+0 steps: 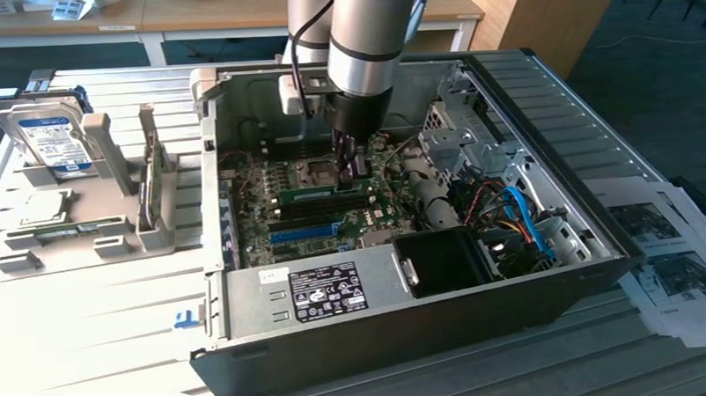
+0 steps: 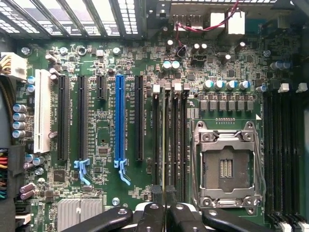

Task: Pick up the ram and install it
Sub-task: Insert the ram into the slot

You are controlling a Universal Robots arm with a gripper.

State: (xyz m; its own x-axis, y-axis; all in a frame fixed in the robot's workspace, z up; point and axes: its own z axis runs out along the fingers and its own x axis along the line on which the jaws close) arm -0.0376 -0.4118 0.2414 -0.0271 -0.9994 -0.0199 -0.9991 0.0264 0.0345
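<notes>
1. First, exterior view: the arm point(image 1: 365, 39) reaches straight down into the open computer case point(image 1: 561, 111), which lies on its side on a slatted table point(image 1: 99, 304).
2. The gripper point(image 1: 352, 173) hangs low over the motherboard point(image 1: 254, 210), near the middle of the case.
3. The ram point(image 1: 324, 196) shows as a narrow green stick set on edge at the memory slots. It runs from just under the fingertips toward the exterior view's left.
4. The long blue slot point(image 1: 301, 232) lies beside it, nearer the case's labelled front wall. The CPU socket point(image 1: 320, 171) sits on its other side.
5. A hard drive point(image 1: 51, 138) stands in a grey holder point(image 1: 108, 233), well apart, outside the case at the exterior view's left. Printed sheets point(image 1: 672, 257) lie at the exterior view's right.
6. Wrist view: the ram point(image 2: 164, 145) is seen edge-on, a thin pale line along one memory slot, between the blue slot point(image 2: 119, 116) and the CPU socket point(image 2: 226, 166).
7. Its near end runs into the narrow gap between the two black fingers point(image 2: 150, 217).
8. The gripper point(image 2: 165, 215) is drawn nearly closed, one finger on each face of the stick, pinching it.
9. Cannot tell whether the stick is fully seated in the slot.
10. A white slot point(image 2: 42, 111) sits well apart, beyond the blue one.
</notes>
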